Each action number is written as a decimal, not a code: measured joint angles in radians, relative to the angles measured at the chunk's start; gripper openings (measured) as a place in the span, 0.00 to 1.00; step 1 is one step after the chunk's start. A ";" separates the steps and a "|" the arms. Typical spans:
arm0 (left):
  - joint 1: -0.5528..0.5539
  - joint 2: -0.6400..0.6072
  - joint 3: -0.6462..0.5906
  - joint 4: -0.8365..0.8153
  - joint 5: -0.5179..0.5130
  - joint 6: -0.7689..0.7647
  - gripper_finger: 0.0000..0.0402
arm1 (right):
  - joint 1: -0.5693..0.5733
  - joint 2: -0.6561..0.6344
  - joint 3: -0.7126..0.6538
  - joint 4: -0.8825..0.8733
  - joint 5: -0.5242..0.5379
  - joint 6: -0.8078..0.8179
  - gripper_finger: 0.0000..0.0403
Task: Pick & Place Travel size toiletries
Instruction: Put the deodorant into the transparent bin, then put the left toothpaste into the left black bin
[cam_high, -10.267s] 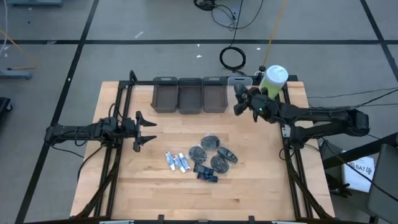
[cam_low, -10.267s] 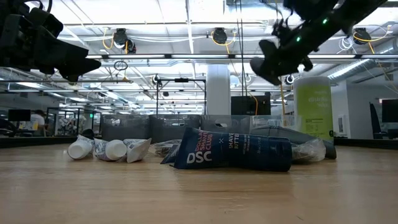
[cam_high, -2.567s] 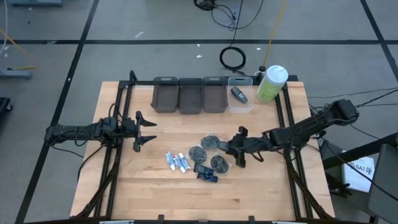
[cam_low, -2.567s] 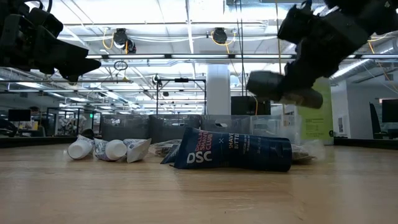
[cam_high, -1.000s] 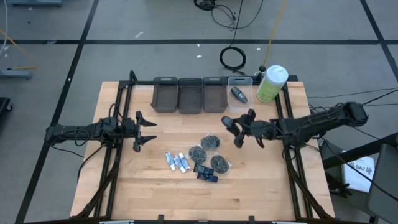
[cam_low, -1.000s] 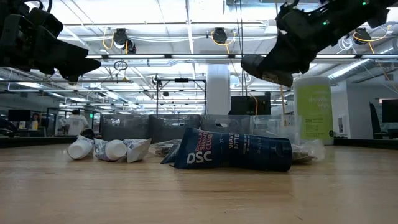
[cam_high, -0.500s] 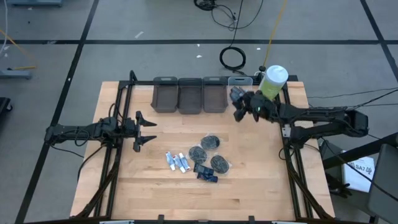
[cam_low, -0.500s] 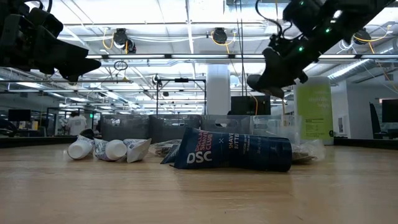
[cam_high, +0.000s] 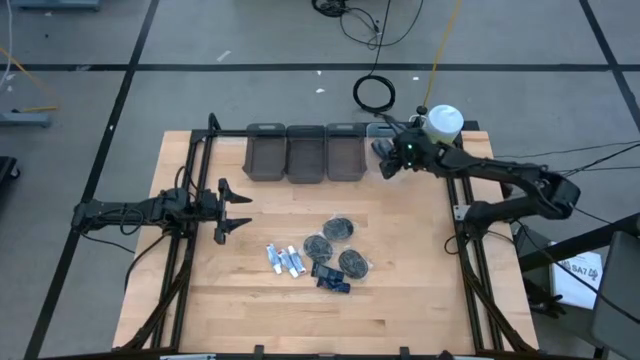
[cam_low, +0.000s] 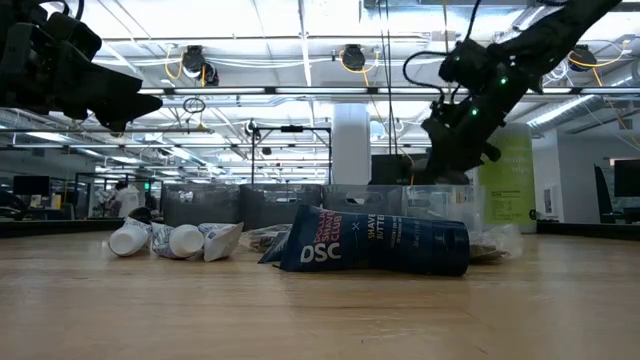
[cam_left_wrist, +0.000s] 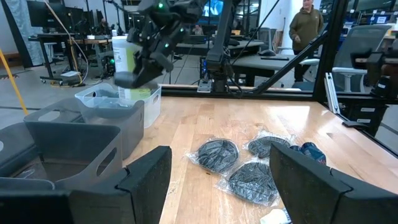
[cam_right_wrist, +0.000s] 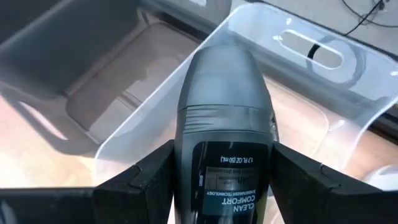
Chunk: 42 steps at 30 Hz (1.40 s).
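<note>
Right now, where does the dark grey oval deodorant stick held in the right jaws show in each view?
High view: dark grey oval deodorant stick, top centre-right, above the clear plastic bin.
Low view: hidden; only the right gripper shows.
Left wrist view: upper left.
Right wrist view: centre.
Shared landmark: the clear bin.

The pale wooden table (cam_high: 410, 290) carries three grey bins (cam_high: 305, 155), a clear bin (cam_right_wrist: 298, 118), a green bottle (cam_low: 505, 180), and toiletries clustered mid-table (cam_high: 320, 255).
</note>
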 joint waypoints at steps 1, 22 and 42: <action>0.000 0.000 0.000 0.000 0.000 0.000 0.66 | -0.001 0.017 0.000 0.013 -0.001 0.000 0.52; 0.000 0.000 0.000 0.000 0.000 0.000 0.66 | 0.001 0.171 0.001 0.099 -0.002 -0.003 0.60; 0.000 0.000 0.000 0.000 0.000 0.000 0.66 | 0.023 -0.037 0.000 -0.001 -0.201 -0.011 0.59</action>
